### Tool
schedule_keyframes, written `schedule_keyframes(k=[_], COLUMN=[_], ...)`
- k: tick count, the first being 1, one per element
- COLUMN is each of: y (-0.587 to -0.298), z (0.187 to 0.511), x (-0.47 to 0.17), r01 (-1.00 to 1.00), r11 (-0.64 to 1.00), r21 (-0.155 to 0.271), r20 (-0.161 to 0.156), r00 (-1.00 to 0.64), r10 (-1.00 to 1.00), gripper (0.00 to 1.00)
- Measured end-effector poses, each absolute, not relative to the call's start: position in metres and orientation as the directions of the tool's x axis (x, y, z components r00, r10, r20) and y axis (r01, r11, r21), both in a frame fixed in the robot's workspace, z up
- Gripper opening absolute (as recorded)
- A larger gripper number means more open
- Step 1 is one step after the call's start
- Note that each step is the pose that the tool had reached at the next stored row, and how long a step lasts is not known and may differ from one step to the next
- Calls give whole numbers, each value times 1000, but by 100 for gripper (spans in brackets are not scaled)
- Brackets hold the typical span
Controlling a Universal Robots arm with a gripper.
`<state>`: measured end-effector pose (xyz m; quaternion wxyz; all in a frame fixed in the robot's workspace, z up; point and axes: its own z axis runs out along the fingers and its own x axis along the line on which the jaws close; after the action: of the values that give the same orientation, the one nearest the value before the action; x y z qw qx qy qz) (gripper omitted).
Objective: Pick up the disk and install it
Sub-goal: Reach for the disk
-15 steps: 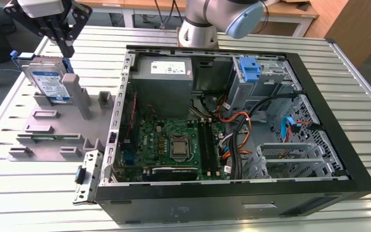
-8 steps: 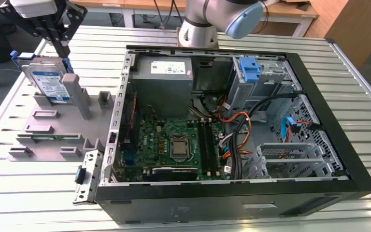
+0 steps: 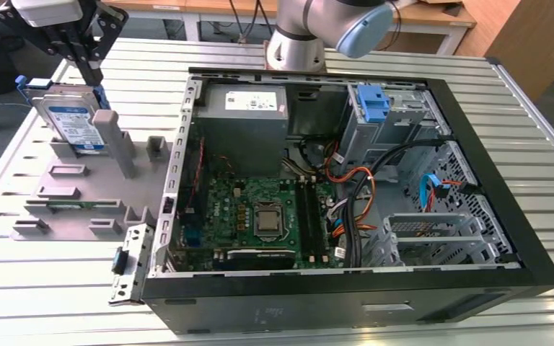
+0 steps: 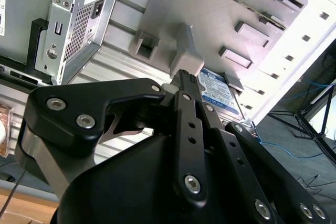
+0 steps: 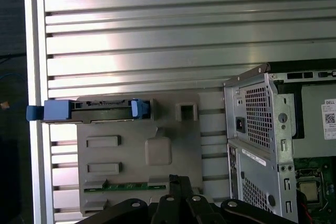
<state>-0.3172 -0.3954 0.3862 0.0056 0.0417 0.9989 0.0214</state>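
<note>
- The gripper [image 3: 93,78] [image 4: 183,75] [image 5: 176,178] has its black fingers [image 4: 187,109] drawn together with nothing between them (closed on air, as both wrist views show it).
- The disk [image 3: 69,119] [image 5: 103,109] [image 4: 222,92] is not in the grip. It stands on edge in a slot of the grey fixture plate [image 3: 73,193] [image 5: 126,177], below the fingertips, with its white-and-blue label facing outward.
- In the exterior view the fingertips hang close over the disk's upper edge, at the corner nearer the computer case. Whether they touch it cannot be told.
- The blue carrier [image 3: 34,83] [image 5: 56,110] frames the disk. From above, in the first wrist view, the carrier's blue ends show at either end of the thin edge-on drive.
- A tall grey post [image 3: 125,146] [image 4: 187,51] rises from the same plate, below the gripper and just beside the disk on the case side.
- The open computer case [image 3: 522,223] [image 5: 258,129] lies on its side past the plate, well apart from the gripper.
- Within it sit the grey power supply [image 3: 244,109], the green motherboard [image 3: 257,213] and a fixed blue bracket [image 3: 374,105] at the drive bay.
- Plate and case both rest on the slatted metal table [image 3: 37,295] [image 5: 131,35], which spreads beneath the gripper.
</note>
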Motion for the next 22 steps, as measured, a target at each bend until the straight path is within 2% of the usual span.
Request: schedule_keyframes(k=[22], y=[-395], z=[382], x=[-341], r01=[83], r11=[996], r21=[43], r20=[-9], r00=[-996], r10=[84], gripper=[11])
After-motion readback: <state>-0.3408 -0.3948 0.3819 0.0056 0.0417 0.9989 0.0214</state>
